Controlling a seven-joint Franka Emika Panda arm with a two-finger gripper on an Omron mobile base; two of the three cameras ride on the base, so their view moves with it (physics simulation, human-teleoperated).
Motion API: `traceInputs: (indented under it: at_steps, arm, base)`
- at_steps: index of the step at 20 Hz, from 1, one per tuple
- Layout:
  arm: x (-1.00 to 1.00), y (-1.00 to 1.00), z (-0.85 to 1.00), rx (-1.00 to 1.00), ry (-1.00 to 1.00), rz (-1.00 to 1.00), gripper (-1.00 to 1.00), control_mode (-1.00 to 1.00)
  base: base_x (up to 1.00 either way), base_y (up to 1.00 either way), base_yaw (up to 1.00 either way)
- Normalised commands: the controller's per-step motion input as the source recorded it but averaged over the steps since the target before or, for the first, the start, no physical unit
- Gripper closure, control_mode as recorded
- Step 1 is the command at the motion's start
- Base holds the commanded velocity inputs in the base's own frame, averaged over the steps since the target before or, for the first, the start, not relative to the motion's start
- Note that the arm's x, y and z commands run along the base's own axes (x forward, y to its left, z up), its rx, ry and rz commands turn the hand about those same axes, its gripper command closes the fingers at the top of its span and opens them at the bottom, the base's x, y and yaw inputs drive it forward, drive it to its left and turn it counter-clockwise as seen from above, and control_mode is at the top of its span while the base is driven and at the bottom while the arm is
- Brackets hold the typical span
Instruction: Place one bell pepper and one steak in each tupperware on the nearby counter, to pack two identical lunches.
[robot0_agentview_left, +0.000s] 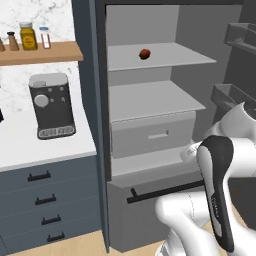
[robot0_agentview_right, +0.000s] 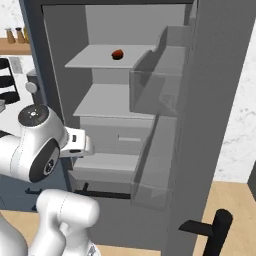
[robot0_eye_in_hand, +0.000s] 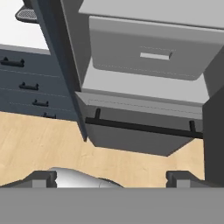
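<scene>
While the fridge (robot0_agentview_left: 150, 125) stands open before the robot, one bell pepper (robot0_agentview_left: 144, 54) sits alone on the upper shelf (robot0_agentview_left: 165, 57), small, red and roundish, toward the middle of that shelf and well apart from the arm. In the right base view the same pepper (robot0_agentview_right: 117, 54) shows on the top shelf, left of the clear door bins (robot0_agentview_right: 160, 90).

Below it lies a second grey shelf (robot0_agentview_left: 150, 100), then a grey drawer (robot0_agentview_left: 152, 135) with a pale recessed handle, and under that a lower drawer front with a long black bar handle (robot0_agentview_left: 165, 192).

The gripper (robot0_eye_in_hand: 111, 177) hangs low in front of the fridge, its fingers (robot0_eye_in_hand: 41, 178) spread wide apart and holding nothing. The hand view looks along them at the grey drawer (robot0_eye_in_hand: 153, 48), the black bar handle (robot0_eye_in_hand: 144, 127) and the wooden floor (robot0_eye_in_hand: 39, 144) beneath.

To the left of the fridge runs the white counter (robot0_agentview_left: 30, 145) above dark blue-grey drawers (robot0_agentview_left: 45, 200) with black handles. A dark coffee machine (robot0_agentview_left: 50, 105) stands on it, and a wooden wall shelf (robot0_agentview_left: 40, 52) above carries a yellow jar (robot0_agentview_left: 28, 36) and small bottles.
</scene>
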Motion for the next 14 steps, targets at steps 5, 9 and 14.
traceInputs:
  at_steps: [5,9,14]
  arm:
    - [0.10,0.11,0.02,-0.01,-0.01,0.00,-1.00,-1.00]
    - [0.31,0.00,0.36,0.00,-0.13,-0.06,-1.00,-1.00]
    - [0.37,-0.22,0.46,0.03,-0.16,-0.02,-1.00,-1.00]
  base:
    - [0.04,0.19,0.00]
    - [0.00,0.00,0.00]
    - [0.00,0.00,0.00]
